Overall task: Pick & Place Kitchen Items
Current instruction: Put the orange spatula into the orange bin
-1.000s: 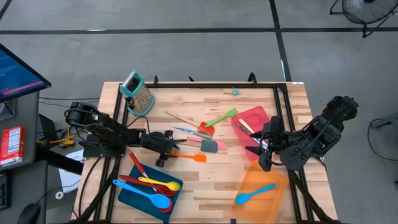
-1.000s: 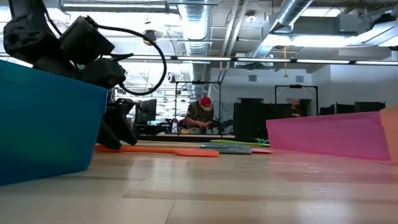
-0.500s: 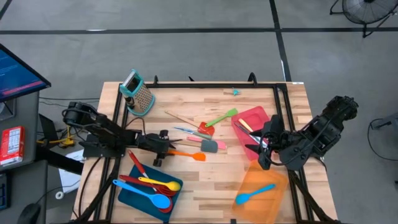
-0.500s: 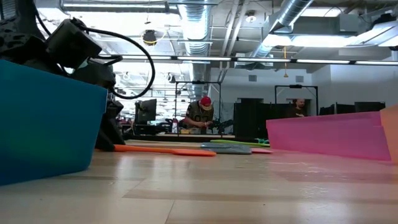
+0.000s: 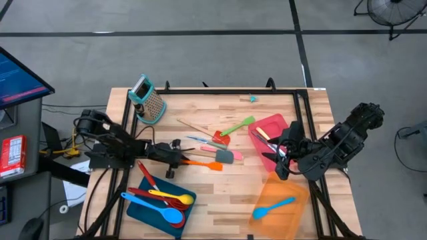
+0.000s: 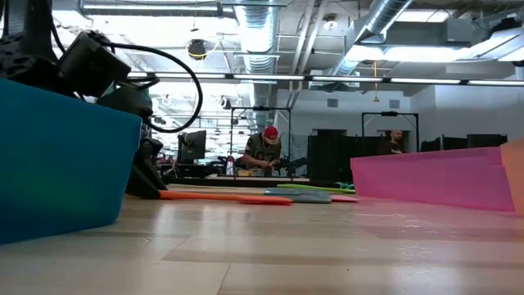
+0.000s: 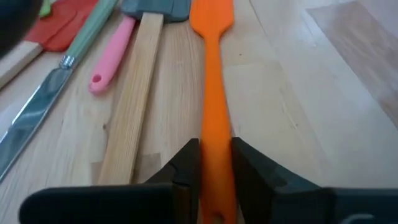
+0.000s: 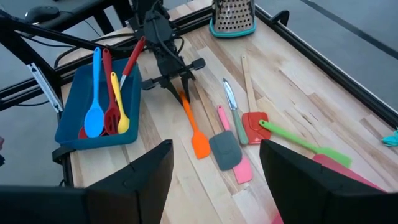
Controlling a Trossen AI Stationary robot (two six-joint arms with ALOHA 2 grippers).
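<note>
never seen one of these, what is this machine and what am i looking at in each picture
It is a robot with two dark arms at a wooden table, each ending in a two-finger gripper. One picture looks straight down, one looks level across the tabletop, and two come from cameras on the wrists.

Loose utensils lie mid-table, with a grater at the back. A blue tray holds spoons, an orange tray holds a blue spatula, and a red tray sits behind it.

The left gripper has its fingers against both sides of the orange spatula, which lies flat on the wood. The right gripper waits open near the red tray, holding nothing.
</note>
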